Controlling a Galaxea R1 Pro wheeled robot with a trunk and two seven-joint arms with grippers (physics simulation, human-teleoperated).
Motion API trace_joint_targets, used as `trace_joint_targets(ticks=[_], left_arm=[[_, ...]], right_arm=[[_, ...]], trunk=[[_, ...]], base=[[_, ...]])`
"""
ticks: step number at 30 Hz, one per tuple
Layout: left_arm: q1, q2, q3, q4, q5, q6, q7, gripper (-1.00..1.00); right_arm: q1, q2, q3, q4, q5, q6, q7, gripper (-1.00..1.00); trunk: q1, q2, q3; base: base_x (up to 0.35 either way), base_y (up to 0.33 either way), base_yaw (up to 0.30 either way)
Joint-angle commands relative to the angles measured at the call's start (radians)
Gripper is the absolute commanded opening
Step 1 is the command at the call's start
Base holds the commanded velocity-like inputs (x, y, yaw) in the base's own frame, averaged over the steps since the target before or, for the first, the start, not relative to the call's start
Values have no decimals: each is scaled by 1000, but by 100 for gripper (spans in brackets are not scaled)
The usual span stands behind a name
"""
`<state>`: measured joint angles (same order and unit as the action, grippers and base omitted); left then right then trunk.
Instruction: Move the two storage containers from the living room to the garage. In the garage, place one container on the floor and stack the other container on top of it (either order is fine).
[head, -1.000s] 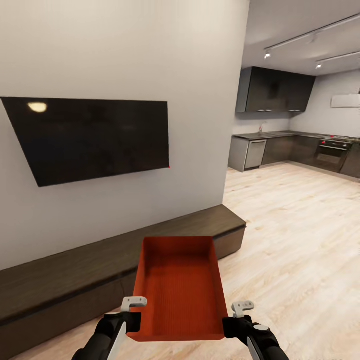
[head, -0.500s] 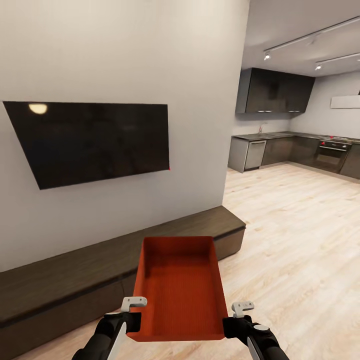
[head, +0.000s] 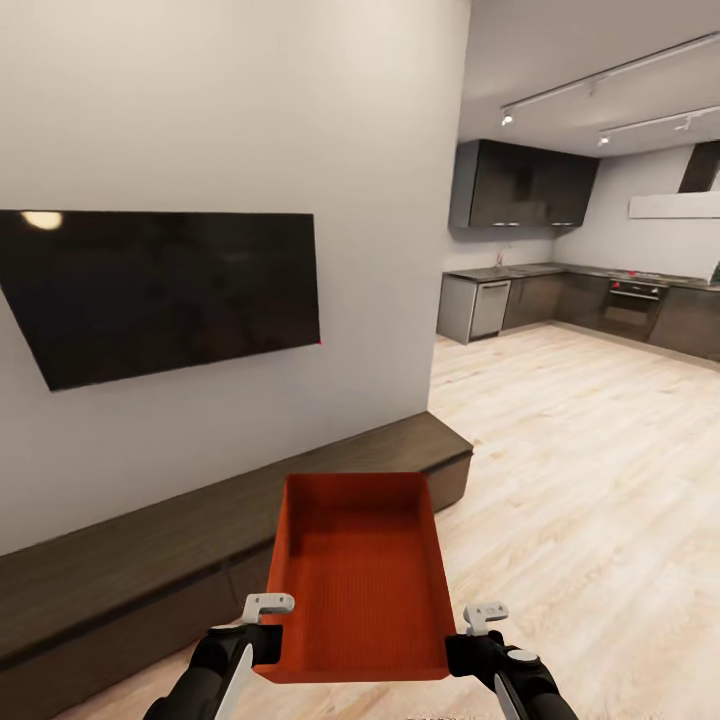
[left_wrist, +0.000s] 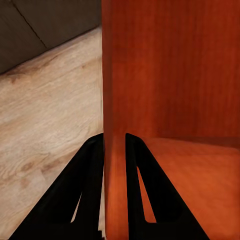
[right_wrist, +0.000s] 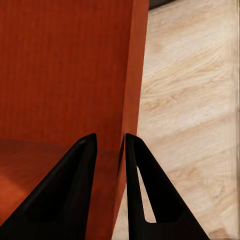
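I carry one red-orange storage container (head: 358, 580) level in front of me, above the light wood-plank floor (head: 590, 480) of the living room. My left gripper (head: 268, 640) is shut on its left wall (left_wrist: 114, 125), one black finger on each side. On the opposite wall (right_wrist: 131, 80) my right gripper (head: 460, 645) is shut the same way. The container is empty, its ribbed bottom showing. The second container is out of view.
A wall TV (head: 165, 290) hangs on the pale wall over a dark low cabinet (head: 200, 540) just ahead and left. The wall's corner (head: 450, 250) stands ahead; past it wood floor runs right to a dark kitchen (head: 560, 300).
The whole view has shifted left, so the camera turned right; more of the kitchen side shows. The container and both grippers keep the same place before me.
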<state>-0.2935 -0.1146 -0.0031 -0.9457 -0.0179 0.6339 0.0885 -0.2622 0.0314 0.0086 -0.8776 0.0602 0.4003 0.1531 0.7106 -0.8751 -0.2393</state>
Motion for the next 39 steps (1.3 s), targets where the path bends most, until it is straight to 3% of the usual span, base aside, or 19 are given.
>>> trace_joint_targets(ticks=[1, 39], left_arm=[[-1, 0, 6, -4, -2, 7, 3, -100], [-1, 0, 6, -4, -2, 7, 3, -100]], right_arm=[[0, 1, 1, -1, -7, 6, 10, -100], [0, 1, 1, -1, -6, 7, 10, -100]], trunk=[[-4, 6, 2], [-149, 272, 121]], base=[[0, 0, -273], [0, 0, -277]])
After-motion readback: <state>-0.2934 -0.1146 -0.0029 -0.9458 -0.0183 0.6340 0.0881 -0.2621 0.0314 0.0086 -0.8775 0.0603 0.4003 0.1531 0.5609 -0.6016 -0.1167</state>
